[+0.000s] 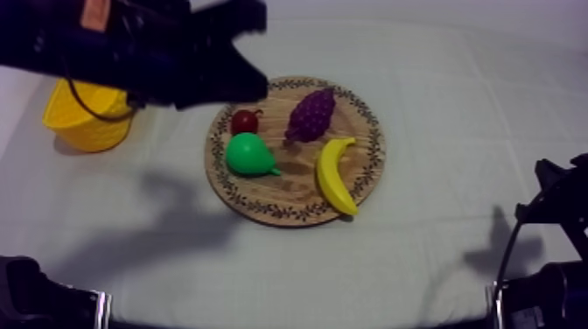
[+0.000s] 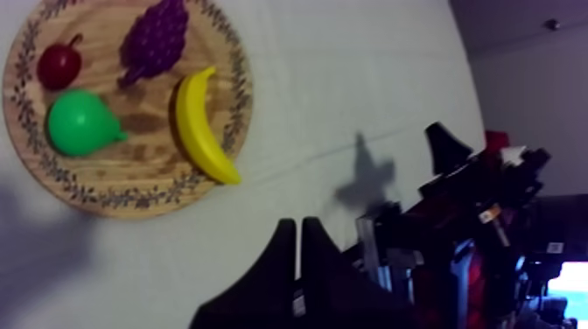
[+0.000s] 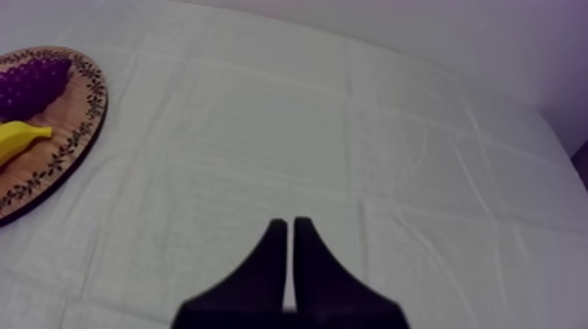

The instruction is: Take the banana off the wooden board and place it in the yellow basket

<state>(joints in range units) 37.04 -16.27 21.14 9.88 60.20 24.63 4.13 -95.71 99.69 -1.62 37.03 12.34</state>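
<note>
At four o'clock on the wooden board [image 1: 262, 206]: banana [image 1: 335, 175], ungrasped. Nothing of the task done yet. Left gripper [image 2: 299, 229] clenched on nothing; right gripper [image 3: 290, 229] likewise clenched, empty. Remaining: grasp, lift, carry to yellow basket [image 1: 83, 127] at board's ten o'clock, release.

yellow basket [image 1: 80, 122] partly behind the left arm [image 1: 131, 48]

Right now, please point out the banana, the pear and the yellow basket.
banana [image 1: 329, 175]: top view, middle of its curved body.
pear [image 1: 247, 155]: top view, its round green belly.
yellow basket [image 1: 74, 131]: top view, its outer wall.
</note>
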